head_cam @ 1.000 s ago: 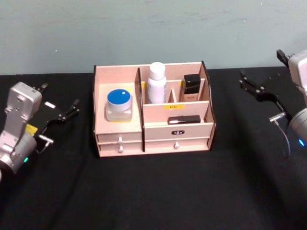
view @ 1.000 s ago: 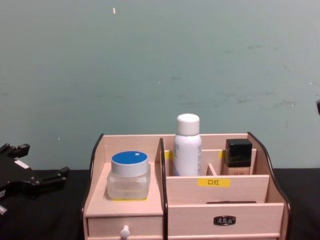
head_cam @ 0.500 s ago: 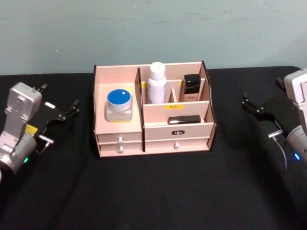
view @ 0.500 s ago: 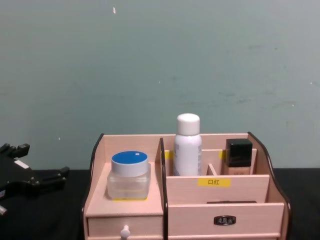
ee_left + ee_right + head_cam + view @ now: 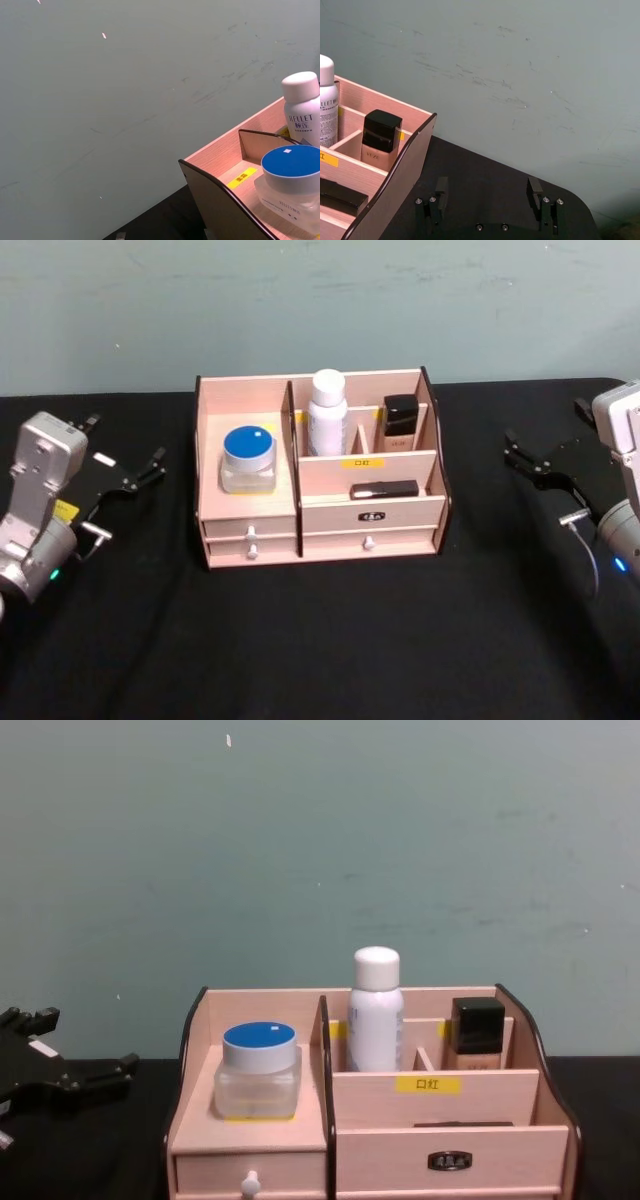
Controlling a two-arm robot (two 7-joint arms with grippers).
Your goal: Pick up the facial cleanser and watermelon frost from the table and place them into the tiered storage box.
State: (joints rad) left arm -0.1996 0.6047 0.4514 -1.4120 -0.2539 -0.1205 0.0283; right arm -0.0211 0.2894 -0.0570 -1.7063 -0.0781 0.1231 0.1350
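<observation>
With the facial cleanser [image 5: 326,412] upright in a rear slot and the watermelon frost [image 5: 247,460] on the tiered storage box's [image 5: 247,521] left shelf, both wide-open, empty pincers, left gripper [image 5: 125,480] and right gripper [image 5: 542,466], should just park clear.

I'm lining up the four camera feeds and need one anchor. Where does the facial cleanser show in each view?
Head view: facial cleanser upright in the tiered storage box, rear middle compartment.
Chest view: centre, behind the yellow label.
Left wrist view: right edge, behind the watermelon frost.
Right wrist view: left edge.
Shared landmark: the box's dark curved side edges.
</observation>
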